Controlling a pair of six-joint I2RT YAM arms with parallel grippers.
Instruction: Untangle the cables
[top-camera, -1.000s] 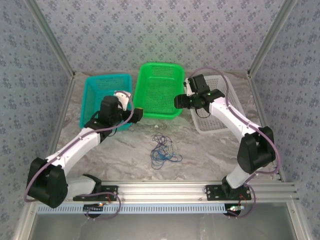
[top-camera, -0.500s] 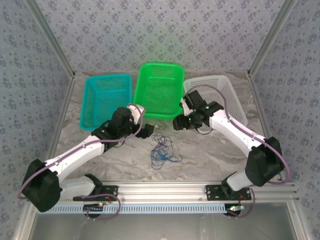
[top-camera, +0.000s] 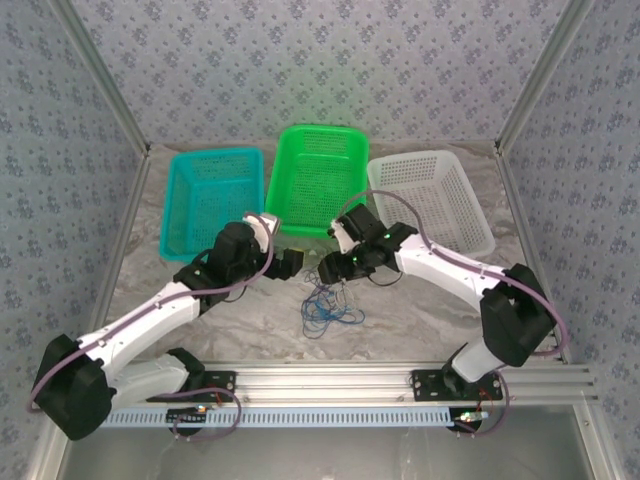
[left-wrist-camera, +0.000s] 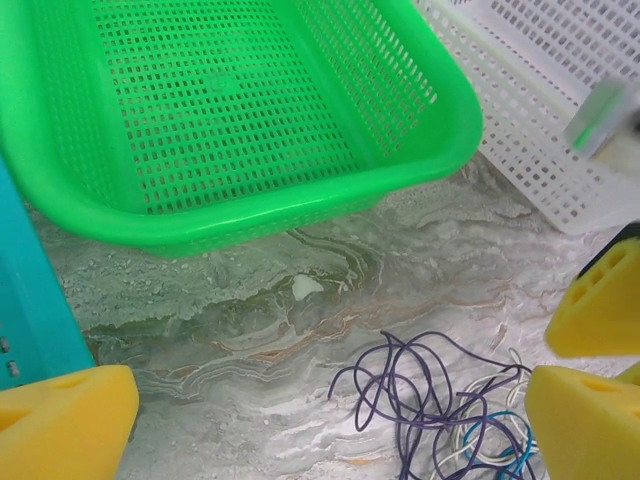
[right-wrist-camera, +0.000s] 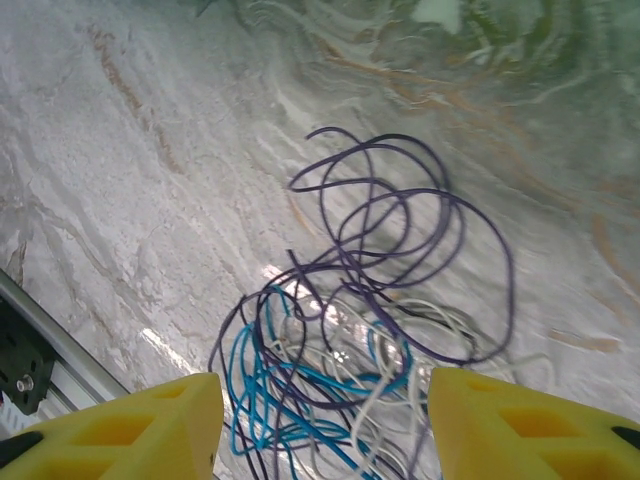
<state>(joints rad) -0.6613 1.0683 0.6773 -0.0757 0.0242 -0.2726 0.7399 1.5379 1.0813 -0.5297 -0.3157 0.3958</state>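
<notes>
The cables (top-camera: 325, 303) lie in one loose heap on the bare surface (top-camera: 430, 300), about midway between its left and right edges and on the near side of the green basket (top-camera: 318, 178). The teal basket (top-camera: 212, 195) and the white basket (top-camera: 430, 200) flank the green one along the far edge. Three baskets for three colours of wire suggests each strand is meant to get its own, though that is a judgement.

In the right wrist view the purple loops spread widest, with the blue and pale strands (right-wrist-camera: 350, 345) knotted under them. The right end effector (right-wrist-camera: 320, 430) hangs over that knot, its fingers about half open with the blue and pale part of the tangle between them. It holds nothing, and contact cannot be told. This placement seems aimed at pinching one strand near the crossing.

The left end effector (left-wrist-camera: 330, 440) is fully open and empty. It sits just left of the heap (left-wrist-camera: 430, 400), near the green basket's front rim, probably to pin or pull the opposite side.
</notes>
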